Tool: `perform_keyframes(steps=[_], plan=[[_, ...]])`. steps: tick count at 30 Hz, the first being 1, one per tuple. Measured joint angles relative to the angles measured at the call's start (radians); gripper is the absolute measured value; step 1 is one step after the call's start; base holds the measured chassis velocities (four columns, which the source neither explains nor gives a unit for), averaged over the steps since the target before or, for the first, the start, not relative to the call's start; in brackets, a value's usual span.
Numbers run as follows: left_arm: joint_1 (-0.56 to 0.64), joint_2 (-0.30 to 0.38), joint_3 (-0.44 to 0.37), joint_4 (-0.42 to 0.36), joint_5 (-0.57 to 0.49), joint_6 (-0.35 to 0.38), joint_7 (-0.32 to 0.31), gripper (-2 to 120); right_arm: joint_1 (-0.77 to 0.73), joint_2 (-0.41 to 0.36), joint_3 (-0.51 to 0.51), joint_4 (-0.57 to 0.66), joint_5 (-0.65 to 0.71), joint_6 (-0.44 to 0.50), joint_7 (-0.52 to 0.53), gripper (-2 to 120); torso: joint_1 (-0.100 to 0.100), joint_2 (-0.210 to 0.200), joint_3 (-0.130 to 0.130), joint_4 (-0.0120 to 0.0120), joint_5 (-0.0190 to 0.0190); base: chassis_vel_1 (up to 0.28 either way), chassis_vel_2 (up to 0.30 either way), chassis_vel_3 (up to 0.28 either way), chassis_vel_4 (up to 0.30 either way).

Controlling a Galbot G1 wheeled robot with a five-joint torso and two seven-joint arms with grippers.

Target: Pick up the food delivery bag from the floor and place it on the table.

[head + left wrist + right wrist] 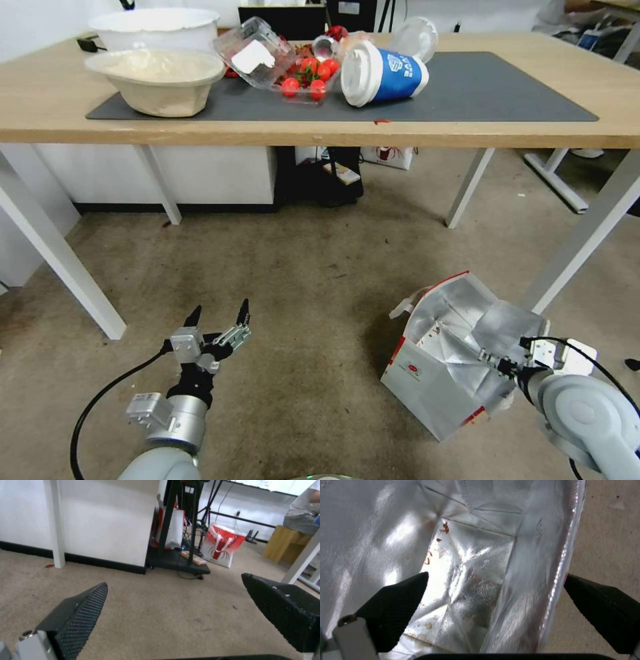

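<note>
- Finding the food delivery bag (433, 380) on the floor (300, 280), just in front of the desk (267, 130) near its right-hand leg — tilting a little, mouth gaping upward and foil lining showing.
- Reaching the right tool (497, 363) into that open mouth, seemingly because the rim offers the easiest thing to pinch on such a boxy paper shape.
- Straddling the bag's side wall in the right wrist view: holding the right tool (495, 580) wide apart, one finger (396, 605) inside against the foil, the other (603, 610) outside over the floor, gripping nothing yet.
- Judging the step as lining up a pinch on the wall; not yet lifting anything.
- Hovering the left tool (218, 312) low over bare floor, well apart from the bag — spread wide and carrying nothing, apparently just waiting out of the way.
- Leaving free room on the right side of the dark mat (500, 87), while crowding the left side with two pale bowls (157, 77), a clear box of tomatoes (303, 73) and a tipped blue-and-white cup (383, 73).
- Reading labels: noticing a small round red logo (415, 369) on the bag's white side, with lettering too small to make out; likewise a white emblem on the cup's blue sleeve, wording unreadable.
- Spotting a smaller white bag with red crayfish print (221, 547) beyond the desk, not being touched.
</note>
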Motion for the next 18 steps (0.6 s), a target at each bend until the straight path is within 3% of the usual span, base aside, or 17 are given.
perform_keyframes(steps=[6,18], plan=[[-0.002,0.001,-0.001,0.001,-0.005,-0.001,-0.001,100,0.020,0.000,-0.007,-0.029,0.017,0.004,0.010,100,0.000,0.000,0.000,-0.0001,0.0000,0.000,0.000,0.000,0.000],[-0.003,0.005,-0.004,0.003,-0.005,-0.007,-0.006,100,0.024,0.033,-0.013,-0.061,0.023,0.019,0.018,69,0.000,0.000,0.000,-0.0001,0.0001,0.000,0.000,0.000,0.000]])
